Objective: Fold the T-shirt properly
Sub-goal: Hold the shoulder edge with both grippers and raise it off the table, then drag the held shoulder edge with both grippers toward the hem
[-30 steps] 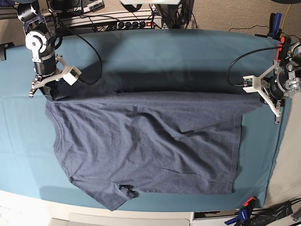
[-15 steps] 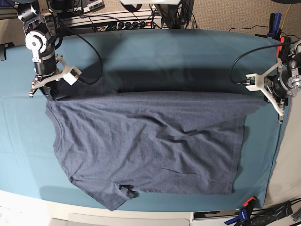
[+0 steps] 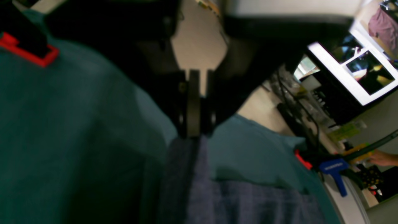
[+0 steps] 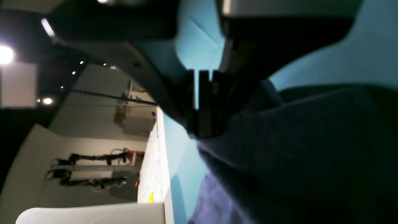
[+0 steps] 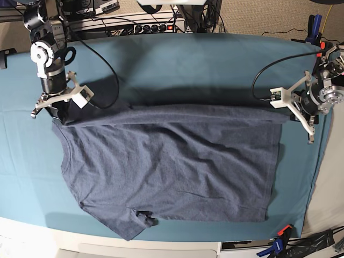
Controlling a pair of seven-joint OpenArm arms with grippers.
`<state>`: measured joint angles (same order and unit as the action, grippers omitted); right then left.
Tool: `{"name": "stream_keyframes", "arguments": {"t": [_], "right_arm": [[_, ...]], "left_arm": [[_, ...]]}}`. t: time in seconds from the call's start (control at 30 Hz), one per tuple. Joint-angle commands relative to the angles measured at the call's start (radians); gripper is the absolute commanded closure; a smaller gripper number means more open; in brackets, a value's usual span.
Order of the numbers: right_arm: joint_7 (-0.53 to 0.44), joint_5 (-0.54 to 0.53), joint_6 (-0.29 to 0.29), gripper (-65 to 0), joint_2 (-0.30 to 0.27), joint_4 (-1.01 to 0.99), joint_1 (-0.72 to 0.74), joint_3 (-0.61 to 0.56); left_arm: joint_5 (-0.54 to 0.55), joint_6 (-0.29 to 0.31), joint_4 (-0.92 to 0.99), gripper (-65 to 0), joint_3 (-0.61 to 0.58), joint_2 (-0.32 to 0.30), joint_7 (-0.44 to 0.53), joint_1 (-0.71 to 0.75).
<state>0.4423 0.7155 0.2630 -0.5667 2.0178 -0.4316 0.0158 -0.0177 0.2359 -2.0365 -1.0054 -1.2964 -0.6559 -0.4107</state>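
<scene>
Since a second ago both arms have carried the far edge of the shirt a little toward the near edge: the held edge now lies straighter and tauter between them, and the diagonal crease that ran toward the hem side has largely pulled out. Left gripper [image 5: 293, 114] is clenched on a pinch of the T-shirt [image 5: 172, 166] at its hem-side corner; the left wrist view shows the pads closed with blue-grey cloth hanging straight from them. Right gripper [image 5: 56, 112] is likewise clamped on the shoulder-side corner, dark fabric bunching below the closed tips in the right wrist view. Outward from the grips, the shirt spreads over the teal table cloth [image 5: 177, 64], neck toward the base view's left, one sleeve [image 5: 126, 223] sticking out at the near edge. No lettering is visible on the upper face. Judgement: step in hand is stretching and lifting the far edge ahead of a lengthwise fold. The next move calls for both arms to travel together toward the near edge, keeping tension even so the layer lands flat.
</scene>
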Motion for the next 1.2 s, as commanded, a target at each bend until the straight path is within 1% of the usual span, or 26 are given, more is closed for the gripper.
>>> {"name": "stream_keyframes", "arguments": {"t": [0.0, 0.13, 0.2, 0.27, 0.37, 0.43, 0.47, 0.53, 0.57, 0.63, 0.73, 0.8, 0.83, 0.9, 0.97, 1.07, 1.17], "right_arm": [[-0.009, 0.01, -0.019, 0.0, -0.01, 0.018, 0.012, 0.011], [-0.014, 0.008, -0.018, 0.0, -0.009, 0.016, 0.03, 0.011], [-0.014, -0.014, -0.018, 0.0, -0.009, 0.016, 0.038, 0.011], [-0.016, -0.04, -0.018, 0.0, -0.006, 0.008, 0.05, 0.011], [-0.023, -0.046, -0.016, 0.0, 0.008, -0.042, 0.075, 0.011], [-0.031, -0.064, -0.002, 0.0, 0.027, -0.089, 0.104, 0.011], [-0.041, -0.077, 0.015, 0.0, 0.037, -0.113, 0.121, 0.011], [-0.071, -0.08, 0.038, 0.0, 0.05, -0.161, 0.158, 0.011], [-0.082, -0.08, 0.04, 0.0, 0.053, -0.18, 0.178, 0.011], [-0.088, -0.08, 0.04, 0.0, 0.054, -0.207, 0.22, 0.01], [-0.089, -0.082, 0.04, 0.0, 0.055, -0.232, 0.275, 0.01], [-0.096, -0.105, 0.042, 0.0, 0.054, -0.253, 0.306, 0.01], [-0.1, -0.109, 0.05, 0.0, 0.055, -0.264, 0.32, 0.01], [-0.111, -0.11, 0.09, 0.0, 0.054, -0.286, 0.347, 0.01], [-0.127, -0.11, 0.113, 0.0, 0.054, -0.313, 0.37, 0.01], [-0.133, -0.116, 0.116, 0.0, 0.054, -0.346, 0.399, 0.009], [-0.145, -0.145, 0.126, 0.0, 0.054, -0.387, 0.429, 0.009]], "left_arm": [[-0.017, -0.011, -0.003, 0.0, 0.014, -0.018, 0.003, -0.013], [-0.057, -0.018, 0.006, 0.0, 0.014, -0.002, 0.027, -0.013], [-0.061, -0.038, 0.013, 0.0, 0.014, 0.008, 0.028, -0.013], [-0.062, -0.038, 0.024, 0.0, 0.014, 0.02, 0.029, -0.013], [-0.066, -0.038, 0.05, 0.0, 0.014, 0.039, 0.035, -0.013], [-0.089, -0.038, 0.074, 0.0, 0.014, 0.053, 0.06, -0.014], [-0.103, -0.038, 0.085, 0.0, 0.014, 0.062, 0.071, -0.014], [-0.105, -0.042, 0.1, 0.0, 0.014, 0.082, 0.074, -0.019], [-0.105, -0.046, 0.107, 0.0, 0.014, 0.092, 0.074, -0.022], [-0.106, -0.059, 0.123, 0.0, 0.014, 0.112, 0.084, -0.024], [-0.123, -0.06, 0.155, 0.0, 0.014, 0.145, 0.104, -0.024], [-0.146, -0.06, 0.179, 0.0, 0.014, 0.169, 0.108, -0.025], [-0.156, -0.061, 0.19, 0.0, 0.014, 0.179, 0.109, -0.026], [-0.158, -0.062, 0.217, 0.0, 0.014, 0.198, 0.121, -0.04], [-0.158, -0.064, 0.245, 0.0, 0.014, 0.213, 0.129, -0.065], [-0.158, -0.064, 0.292, 0.0, 0.014, 0.231, 0.138, -0.113], [-0.138, -0.064, 0.333, 0.0, 0.014, 0.238, 0.163, -0.156]]}}
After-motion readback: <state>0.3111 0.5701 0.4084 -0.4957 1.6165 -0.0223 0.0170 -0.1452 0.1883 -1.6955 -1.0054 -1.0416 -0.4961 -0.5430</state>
